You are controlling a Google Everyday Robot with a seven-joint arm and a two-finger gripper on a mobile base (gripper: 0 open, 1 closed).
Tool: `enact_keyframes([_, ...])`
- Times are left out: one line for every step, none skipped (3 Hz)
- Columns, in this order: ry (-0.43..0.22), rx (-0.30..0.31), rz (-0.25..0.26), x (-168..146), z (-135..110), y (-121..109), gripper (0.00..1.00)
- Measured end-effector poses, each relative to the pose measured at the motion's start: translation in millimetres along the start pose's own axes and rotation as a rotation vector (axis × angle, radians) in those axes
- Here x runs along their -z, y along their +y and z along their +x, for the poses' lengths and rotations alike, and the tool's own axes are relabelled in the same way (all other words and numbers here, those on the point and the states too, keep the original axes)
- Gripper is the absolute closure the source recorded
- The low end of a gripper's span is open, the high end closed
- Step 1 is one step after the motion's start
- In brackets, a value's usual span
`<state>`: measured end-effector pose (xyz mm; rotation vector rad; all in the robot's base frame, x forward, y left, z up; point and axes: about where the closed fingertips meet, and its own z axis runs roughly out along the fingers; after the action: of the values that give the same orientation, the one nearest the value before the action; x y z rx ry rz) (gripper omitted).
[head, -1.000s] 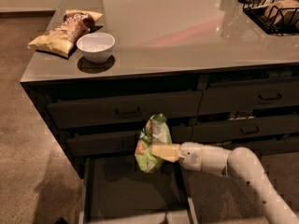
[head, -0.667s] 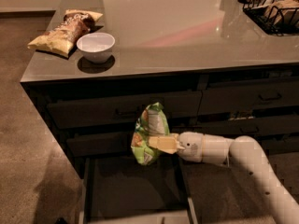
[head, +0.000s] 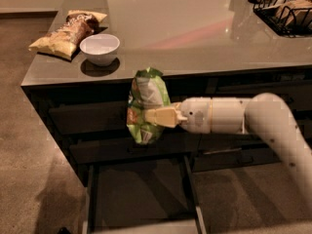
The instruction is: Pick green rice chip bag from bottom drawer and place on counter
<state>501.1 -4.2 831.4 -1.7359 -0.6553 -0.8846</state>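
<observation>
Camera view: looks down on the table front and the open drawer.
Green rice chip bag [head: 147,106]: hanging in the air at centre frame, upright. Its top is about level with the table's front edge, well above the bottom drawer [head: 139,194].
Pincer [head: 150,117]: closed on the bag's middle, reaching in level from the right on the white arm [head: 234,116].
Bottom drawer: pulled open at lower centre, directly under the bag.
Table [head: 195,28]: glossy top across the upper frame, with a bare stretch in the middle.
Neighbours: a white bowl [head: 100,48] and yellow-and-brown chip bags [head: 66,30] at upper left, a wire basket [head: 285,9] at upper right.
Step in hand: probably the lift from drawer to table top.
Doing it well: raise the bag until its lower hem clears the table edge before moving inward, since the part below the grip could catch there. Hold firm, as crinkly film may slip. Aim for the bare middle, right of the bowl.
</observation>
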Motion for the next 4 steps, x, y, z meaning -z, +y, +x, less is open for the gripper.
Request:
enact_keyframes([-0.041, 0.031, -0.064, -6, 56, -11, 1.00])
enact_keyframes([-0.070, 0.005, -0.127, -17, 106, 4, 1.00])
enact_keyframes([-0.077, -0.041, -0.207, -41, 164, 49, 1.00])
enact_keyframes([-0.070, -0.046, -0.239, -51, 198, 77, 1.00])
